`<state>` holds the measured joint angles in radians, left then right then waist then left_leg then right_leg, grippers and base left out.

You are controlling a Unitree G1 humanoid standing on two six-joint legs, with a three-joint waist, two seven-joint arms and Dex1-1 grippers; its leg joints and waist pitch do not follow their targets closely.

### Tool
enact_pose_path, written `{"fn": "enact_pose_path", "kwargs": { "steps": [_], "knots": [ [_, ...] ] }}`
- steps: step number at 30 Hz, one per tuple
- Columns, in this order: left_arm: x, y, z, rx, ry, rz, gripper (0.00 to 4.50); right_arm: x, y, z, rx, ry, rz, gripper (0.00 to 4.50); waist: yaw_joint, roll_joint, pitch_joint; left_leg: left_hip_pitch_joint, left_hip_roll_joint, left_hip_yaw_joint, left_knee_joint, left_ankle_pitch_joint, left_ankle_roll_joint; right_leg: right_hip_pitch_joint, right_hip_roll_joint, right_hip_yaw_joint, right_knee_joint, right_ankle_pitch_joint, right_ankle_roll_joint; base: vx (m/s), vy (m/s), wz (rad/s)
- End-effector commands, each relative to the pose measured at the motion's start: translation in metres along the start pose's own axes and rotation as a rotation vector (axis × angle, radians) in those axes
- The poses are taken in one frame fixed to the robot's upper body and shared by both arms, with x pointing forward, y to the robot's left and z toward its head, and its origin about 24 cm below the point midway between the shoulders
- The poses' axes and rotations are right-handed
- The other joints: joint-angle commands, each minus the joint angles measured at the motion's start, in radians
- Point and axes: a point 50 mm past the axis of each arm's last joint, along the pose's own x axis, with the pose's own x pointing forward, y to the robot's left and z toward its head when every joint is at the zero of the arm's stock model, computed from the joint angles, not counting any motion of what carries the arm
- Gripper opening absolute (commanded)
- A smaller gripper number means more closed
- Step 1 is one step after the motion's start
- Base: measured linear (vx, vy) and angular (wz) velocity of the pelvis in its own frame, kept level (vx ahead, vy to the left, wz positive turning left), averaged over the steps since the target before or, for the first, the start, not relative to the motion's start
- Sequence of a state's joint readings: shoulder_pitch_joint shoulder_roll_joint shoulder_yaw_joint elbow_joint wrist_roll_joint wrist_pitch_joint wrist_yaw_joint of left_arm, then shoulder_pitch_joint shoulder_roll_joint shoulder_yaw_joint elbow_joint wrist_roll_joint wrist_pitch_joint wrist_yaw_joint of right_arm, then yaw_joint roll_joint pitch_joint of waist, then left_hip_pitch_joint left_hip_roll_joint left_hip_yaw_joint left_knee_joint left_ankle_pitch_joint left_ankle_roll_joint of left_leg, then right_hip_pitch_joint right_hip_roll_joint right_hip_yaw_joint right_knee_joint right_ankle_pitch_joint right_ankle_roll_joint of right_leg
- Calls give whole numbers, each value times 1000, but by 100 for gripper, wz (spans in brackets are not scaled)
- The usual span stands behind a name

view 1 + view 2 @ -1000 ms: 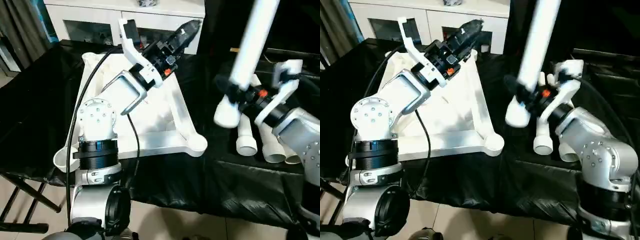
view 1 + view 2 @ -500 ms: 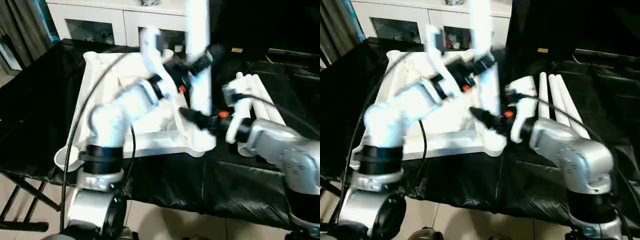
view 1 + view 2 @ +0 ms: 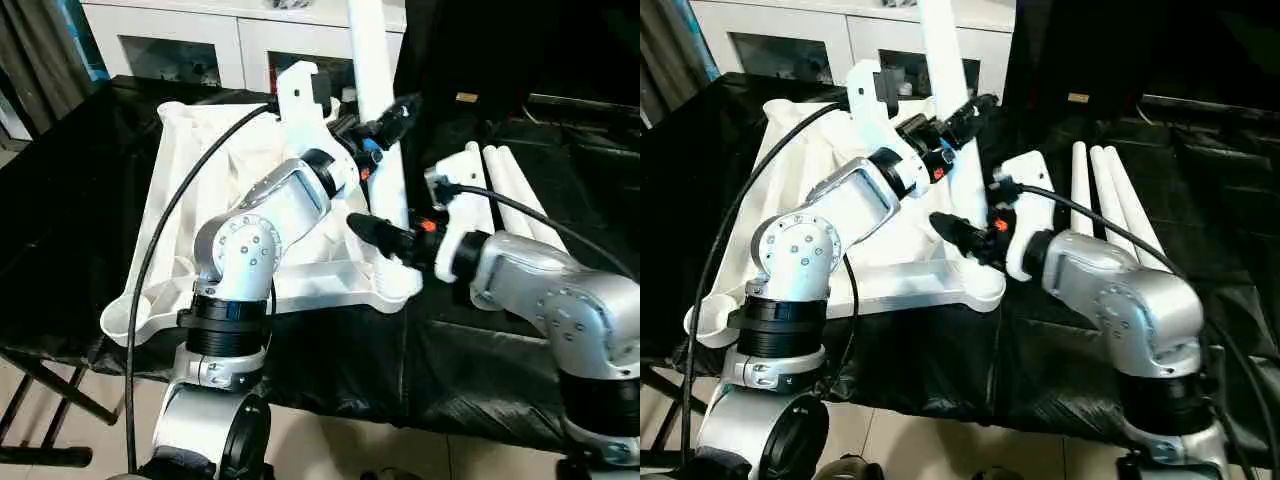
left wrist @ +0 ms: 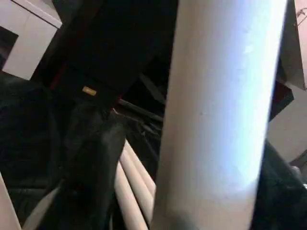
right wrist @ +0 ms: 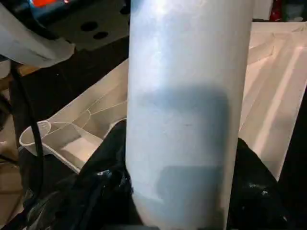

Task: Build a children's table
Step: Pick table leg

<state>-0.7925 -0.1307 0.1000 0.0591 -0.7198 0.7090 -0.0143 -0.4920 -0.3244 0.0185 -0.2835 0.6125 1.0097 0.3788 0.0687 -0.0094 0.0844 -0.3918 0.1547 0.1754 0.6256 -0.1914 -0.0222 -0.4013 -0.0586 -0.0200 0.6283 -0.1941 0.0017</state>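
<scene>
The white table top (image 3: 320,288) lies upside down on a black-covered table, ribbed underside up. One white leg (image 3: 372,60) stands nearly upright, its foot at the near right corner socket (image 3: 402,285). My left gripper (image 3: 388,118) is closing on the leg's upper half. My right gripper (image 3: 385,235) is shut on it low down, just above the socket. In the left wrist view the leg (image 4: 216,105) rises between dark fingers (image 4: 91,158). It does the same in the right wrist view, where the leg (image 5: 187,120) stands over the ribbed underside (image 5: 273,96).
Three spare legs (image 3: 515,190) lie side by side on the black cloth to the right of the top. A white cabinet with glass doors (image 3: 230,30) stands behind the table. A black cable (image 3: 165,220) runs from my left arm across the top.
My right gripper brought the leg from above the spare legs leftward to the near right corner socket. My left gripper, free before, swung right and is closing on the leg.
</scene>
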Motion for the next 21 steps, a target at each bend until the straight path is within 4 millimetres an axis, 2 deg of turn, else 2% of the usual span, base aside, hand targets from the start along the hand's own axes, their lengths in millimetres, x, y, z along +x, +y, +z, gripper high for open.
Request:
{"fn": "enact_pose_path", "kwargs": {
  "steps": [1,6,8,12,14,18,21],
  "knots": [
    [0,8,-7,-37,-18,59,308,-1,3,13,-37,-70,10,189,0,-21,-81,15,55,-21,-71,-74,-9,53,-72,38,-79,-167,-170,0,0,0],
    [-1,7,-5,-27,-29,25,264,-1,-4,13,-30,-90,-35,189,-2,-21,-82,15,55,-20,-70,-72,-10,53,-73,38,-79,-166,-171,0,0,0],
    [-2,7,-5,-5,-26,7,238,-2,-8,13,-12,-100,-38,245,-2,-16,-85,17,56,-20,-69,-70,-9,53,-73,39,-78,-153,-176,0,0,0],
    [-4,8,-4,67,-7,-36,209,-10,-12,11,47,-110,22,275,-1,-17,-86,16,56,-20,-69,-67,1,57,-72,39,-75,-127,-179,0,0,0],
    [-4,5,-2,113,7,-80,192,-18,-11,4,30,-42,101,299,4,-17,-87,18,57,-20,-68,-61,8,59,-72,39,-74,-116,-179,0,0,0],
    [-4,2,2,172,19,-123,184,-23,-14,-3,13,33,118,319,6,-19,-89,17,57,-20,-66,-43,18,59,-74,37,-71,-97,-199,0,0,0],
    [-4,-1,2,202,31,-153,183,-24,-16,-5,11,66,127,345,10,-20,-87,19,59,-19,-66,-51,18,57,-76,38,-73,-124,-208,0,0,0]
  ]
}}
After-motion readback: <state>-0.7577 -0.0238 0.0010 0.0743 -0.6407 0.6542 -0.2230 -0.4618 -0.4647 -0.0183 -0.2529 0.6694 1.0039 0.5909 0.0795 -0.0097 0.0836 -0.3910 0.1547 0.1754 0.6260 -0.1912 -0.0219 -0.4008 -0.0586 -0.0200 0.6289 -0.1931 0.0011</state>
